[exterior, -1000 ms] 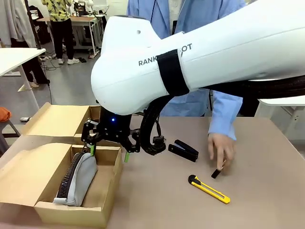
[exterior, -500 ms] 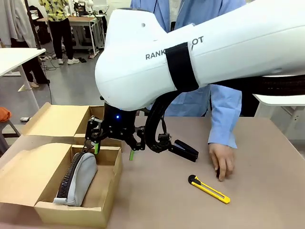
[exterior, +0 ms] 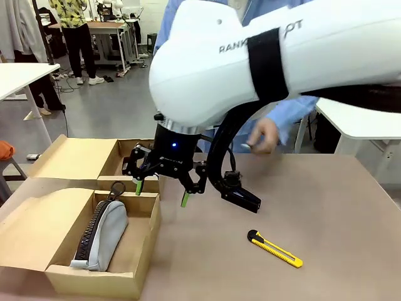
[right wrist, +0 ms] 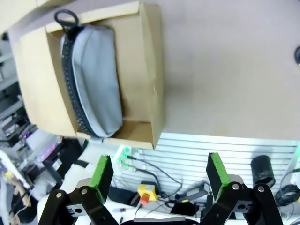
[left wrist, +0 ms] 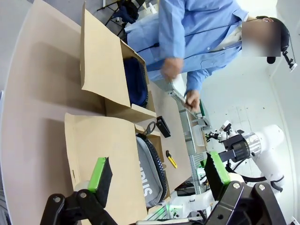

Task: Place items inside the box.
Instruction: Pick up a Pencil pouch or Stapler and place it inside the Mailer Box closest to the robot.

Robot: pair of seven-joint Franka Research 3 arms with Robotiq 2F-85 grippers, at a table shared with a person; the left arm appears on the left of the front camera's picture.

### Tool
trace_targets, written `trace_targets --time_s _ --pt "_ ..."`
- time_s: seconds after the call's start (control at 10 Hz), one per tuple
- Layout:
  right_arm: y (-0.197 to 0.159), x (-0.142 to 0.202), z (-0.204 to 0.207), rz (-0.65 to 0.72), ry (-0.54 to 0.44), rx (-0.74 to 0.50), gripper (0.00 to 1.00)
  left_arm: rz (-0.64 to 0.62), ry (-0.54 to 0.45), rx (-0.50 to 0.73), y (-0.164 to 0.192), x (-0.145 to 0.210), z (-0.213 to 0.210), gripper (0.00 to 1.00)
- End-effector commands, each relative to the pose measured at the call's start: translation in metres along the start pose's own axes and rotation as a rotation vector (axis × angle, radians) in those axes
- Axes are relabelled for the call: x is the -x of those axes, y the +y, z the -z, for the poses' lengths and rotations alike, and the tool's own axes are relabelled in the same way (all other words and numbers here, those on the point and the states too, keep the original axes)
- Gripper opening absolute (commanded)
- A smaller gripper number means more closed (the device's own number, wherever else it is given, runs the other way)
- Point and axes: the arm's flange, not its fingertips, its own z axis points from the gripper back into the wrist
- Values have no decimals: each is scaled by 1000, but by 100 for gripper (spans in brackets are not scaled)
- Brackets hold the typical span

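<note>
Box of matt brown cardboard, pencil case of smooth grey cloth with black zip, utility knife in yellow and black plastic, right arm shell glossy white, table matt, smooth, brown, person's sleeve blue cloth

A brown tabletop spans the foreground. A white table stands at left. Farther back, a person in yellow stands by a desk.

On the right arm: "RANK" and "OT" are read in dark capitals on the white shell; the letters between are covered by a black strap.
On the grey pencil case: white lettering is printed, too small and skewed to be read.
</note>
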Motion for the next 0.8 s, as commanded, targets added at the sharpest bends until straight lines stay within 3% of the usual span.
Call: trace_targets --time_s 0.0,0.1,0.3,0.4,0.5,0.6,0.7 --pt "-53 4 -17 0 77 -78 100 17 -13 15 -1 0 1 100" --pt "-85 4 -33 47 116 -101 100 17 -13 15 -1 0 1 100" --pt "-178 8 -80 137 67 -317 100 17 -13 15 -1 0 1 100" --pt "-226 10 -95 249 15 -415 100 17 -13 15 -1 0 1 100" --pt "-277 12 -101 261 18 -531 100 17 -13 15 -1 0 1 100" --pt "-324 11 -95 199 122 -605 100 17 -13 15 -1 0 1 100" --pt "-372 14 -88 114 125 -703 100 17 -13 15 -1 0 1 100"
